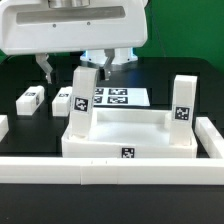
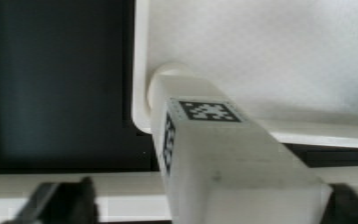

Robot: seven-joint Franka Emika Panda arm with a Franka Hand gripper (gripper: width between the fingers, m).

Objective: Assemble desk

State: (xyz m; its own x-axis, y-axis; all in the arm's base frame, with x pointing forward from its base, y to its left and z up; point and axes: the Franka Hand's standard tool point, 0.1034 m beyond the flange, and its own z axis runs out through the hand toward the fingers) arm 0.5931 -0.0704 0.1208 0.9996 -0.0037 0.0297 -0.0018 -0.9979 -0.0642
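The desk's white tabletop [image 1: 125,128] lies flat at the front middle, seen close up as a rimmed slab [image 2: 265,50] in the wrist view. Two tagged square legs stand upright on it, one toward the exterior view's left [image 1: 78,105] and one toward its right [image 1: 183,102]. My gripper [image 1: 108,62] hangs at the top of the left leg. In the wrist view that leg [image 2: 229,165] runs between my fingers. One dark finger [image 2: 60,200] stands apart from it with a gap, the other [image 2: 355,198] is close beside it. My gripper [image 2: 208,203] is open.
Two loose legs [image 1: 32,98] [image 1: 62,100] lie on the black table at the exterior view's left. The marker board [image 1: 118,97] lies behind the tabletop. Long white border bars run along the front [image 1: 110,172] and the right [image 1: 211,140].
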